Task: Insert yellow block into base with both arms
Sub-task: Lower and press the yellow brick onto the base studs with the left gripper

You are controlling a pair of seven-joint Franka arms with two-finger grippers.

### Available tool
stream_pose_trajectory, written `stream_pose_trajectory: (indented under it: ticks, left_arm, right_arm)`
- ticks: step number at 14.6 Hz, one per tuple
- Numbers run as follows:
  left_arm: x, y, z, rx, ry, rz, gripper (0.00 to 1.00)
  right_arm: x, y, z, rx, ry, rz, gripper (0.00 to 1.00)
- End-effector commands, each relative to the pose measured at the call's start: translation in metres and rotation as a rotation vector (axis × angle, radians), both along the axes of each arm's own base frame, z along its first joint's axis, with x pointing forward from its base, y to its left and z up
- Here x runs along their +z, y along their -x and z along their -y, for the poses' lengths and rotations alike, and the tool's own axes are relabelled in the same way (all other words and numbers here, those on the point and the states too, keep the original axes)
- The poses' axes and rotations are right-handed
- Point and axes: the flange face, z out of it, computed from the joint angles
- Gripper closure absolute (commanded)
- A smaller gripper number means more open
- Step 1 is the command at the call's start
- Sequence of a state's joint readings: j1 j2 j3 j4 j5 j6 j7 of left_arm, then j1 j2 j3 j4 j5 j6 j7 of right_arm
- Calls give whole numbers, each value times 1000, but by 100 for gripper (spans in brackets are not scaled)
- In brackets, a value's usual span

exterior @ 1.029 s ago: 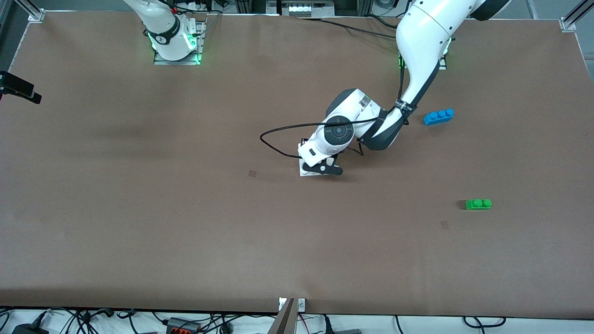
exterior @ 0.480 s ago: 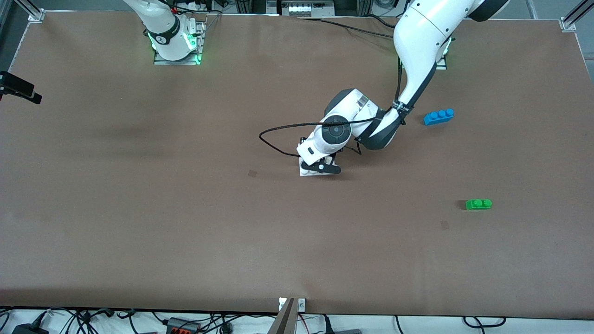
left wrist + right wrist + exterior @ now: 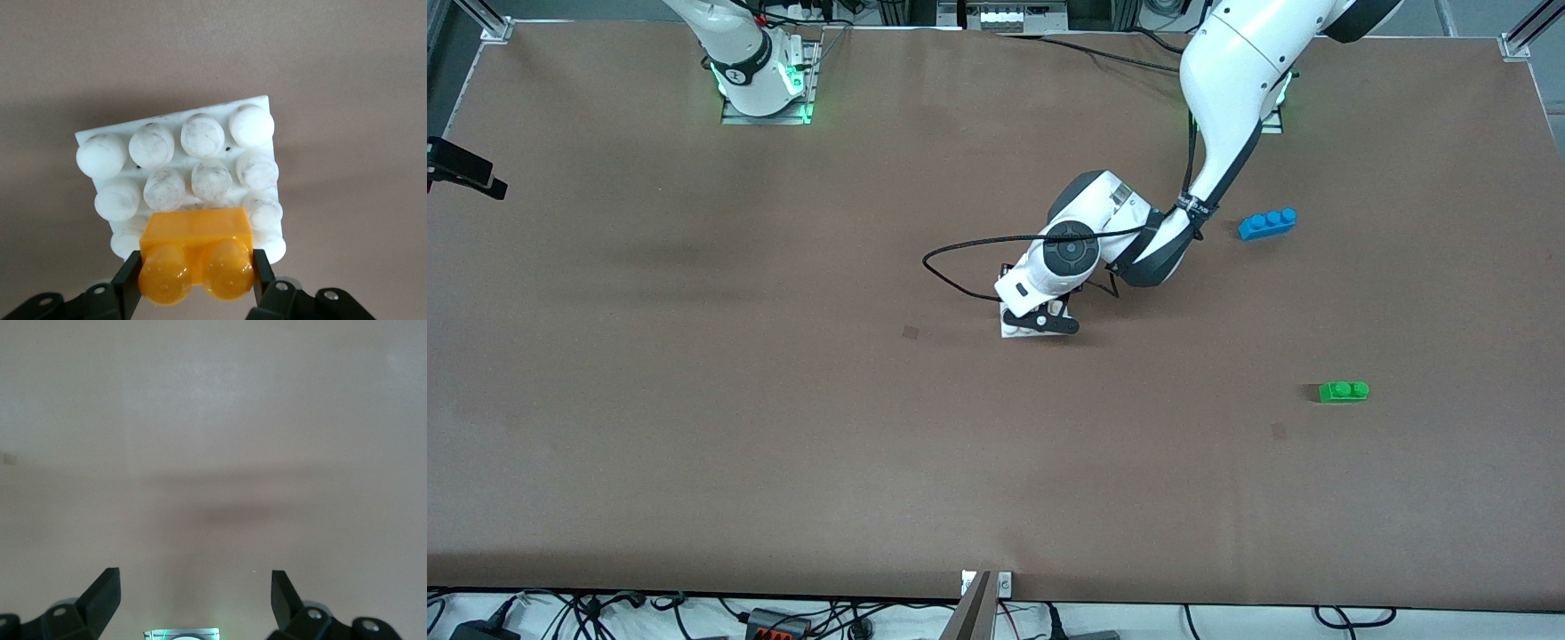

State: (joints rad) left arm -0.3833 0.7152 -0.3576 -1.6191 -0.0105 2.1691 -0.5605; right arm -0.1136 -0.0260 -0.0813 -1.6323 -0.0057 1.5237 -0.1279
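Holding almost unchanged since a second ago, the left gripper (image 3: 195,283) clamps the yellow block (image 3: 196,250), studs up, lengthwise along the base (image 3: 180,157) edge, while the right gripper (image 3: 195,593) waits open.

Big flat brown surface (image 3: 783,427), matte, fills most of front view. White square studded plastic base (image 3: 1016,330) sits flat near middle, mostly hidden under arm. Long blue three-stud plastic brick (image 3: 1267,223) lies toward left arm's end, farther from camera than base. Small green two-stud plastic brick (image 3: 1343,391) also toward that end, nearer camera, well apart from blue one. Couple of small dark marks (image 3: 910,332) on surface too.
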Motion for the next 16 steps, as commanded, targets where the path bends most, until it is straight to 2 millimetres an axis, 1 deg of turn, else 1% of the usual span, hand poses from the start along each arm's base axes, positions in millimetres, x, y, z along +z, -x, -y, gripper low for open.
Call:
stream_pose_trajectory:
  ticks: [1,7,9,12,16]
  left_arm:
    - [-3,1,2,-6,-3,24,52]
    - [-5,1,0,-1,-6,22,51]
    - [-11,4,0,-3,-10,15,51]
    - [-14,6,3,-3,-1,25,51]
    - [-14,5,1,-4,-6,29,51]
  right_arm:
    - [6,-2,0,-2,-3,10,0]
    - [4,-1,2,-5,-7,1,0]
    - [5,-2,1,-4,-4,8,0]
    - [5,-1,2,-4,-6,6,0]
    - [5,0,2,-4,-7,0,0]
